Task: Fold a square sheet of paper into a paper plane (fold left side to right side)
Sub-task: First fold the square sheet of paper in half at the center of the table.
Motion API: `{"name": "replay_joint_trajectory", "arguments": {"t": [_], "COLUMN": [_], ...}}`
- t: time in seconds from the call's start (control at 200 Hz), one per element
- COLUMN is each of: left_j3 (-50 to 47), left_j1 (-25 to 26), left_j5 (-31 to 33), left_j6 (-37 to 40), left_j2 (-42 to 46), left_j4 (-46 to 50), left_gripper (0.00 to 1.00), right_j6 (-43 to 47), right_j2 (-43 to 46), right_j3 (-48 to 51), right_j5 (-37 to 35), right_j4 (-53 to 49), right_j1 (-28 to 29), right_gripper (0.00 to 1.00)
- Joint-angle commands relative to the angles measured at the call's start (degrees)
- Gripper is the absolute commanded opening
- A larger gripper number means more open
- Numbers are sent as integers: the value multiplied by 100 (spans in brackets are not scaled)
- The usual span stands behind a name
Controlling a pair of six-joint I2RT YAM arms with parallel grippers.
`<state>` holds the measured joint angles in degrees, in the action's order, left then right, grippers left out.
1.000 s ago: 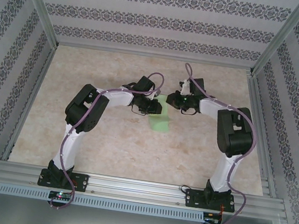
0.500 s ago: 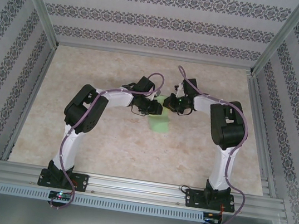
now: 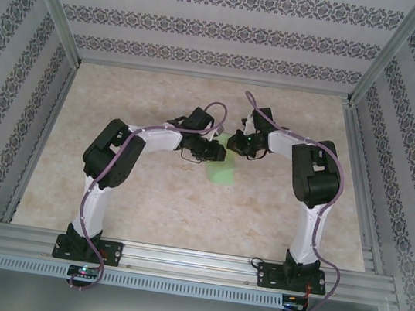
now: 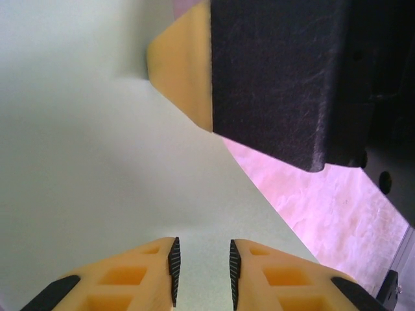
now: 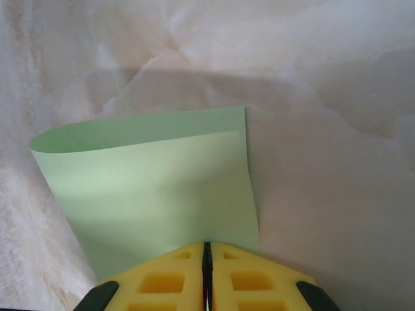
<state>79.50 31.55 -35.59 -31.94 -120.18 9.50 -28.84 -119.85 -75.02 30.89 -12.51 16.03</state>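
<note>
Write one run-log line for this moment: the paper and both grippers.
object: square sheet of paper, bent over, fold rounded | right gripper: shut on its edge | left gripper: slightly open above it

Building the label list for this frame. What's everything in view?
sheet of paper: 1, light green, mid-table, bent over double, fold still rounded
table: 1, beige marble pattern, under everything
walls: 3, patterned wallpaper, around the table
frame: 1, silver metal, along the edges
arms: 2, white and black, bolted at the near edge
left gripper: 1, yellow fingers, slightly open over the paper
right gripper: 1, yellow fingers, shut on the paper's edge
</note>
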Motion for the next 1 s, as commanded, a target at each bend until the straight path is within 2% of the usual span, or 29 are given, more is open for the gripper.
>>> {"name": "replay_joint_trajectory", "arguments": {"t": [0.0, 0.445, 0.999], "left_j3": [-194, -980, -1785], "left_j1": [130, 207, 508], "left_j5": [-49, -72, -282], "left_j6": [39, 163, 354], "left_j2": [-22, 354, 982], "left_j4": [-108, -226, -302], "left_gripper": [28, 20, 19], "right_j6": [139, 170, 203], "right_j2": [-170, -170, -175], "right_j3": [35, -20, -71], "right_j5": [-470, -592, -586], "right_j4": [-590, -716, -804], "right_j1": [62, 63, 42], "right_gripper": [11, 11, 11]}}
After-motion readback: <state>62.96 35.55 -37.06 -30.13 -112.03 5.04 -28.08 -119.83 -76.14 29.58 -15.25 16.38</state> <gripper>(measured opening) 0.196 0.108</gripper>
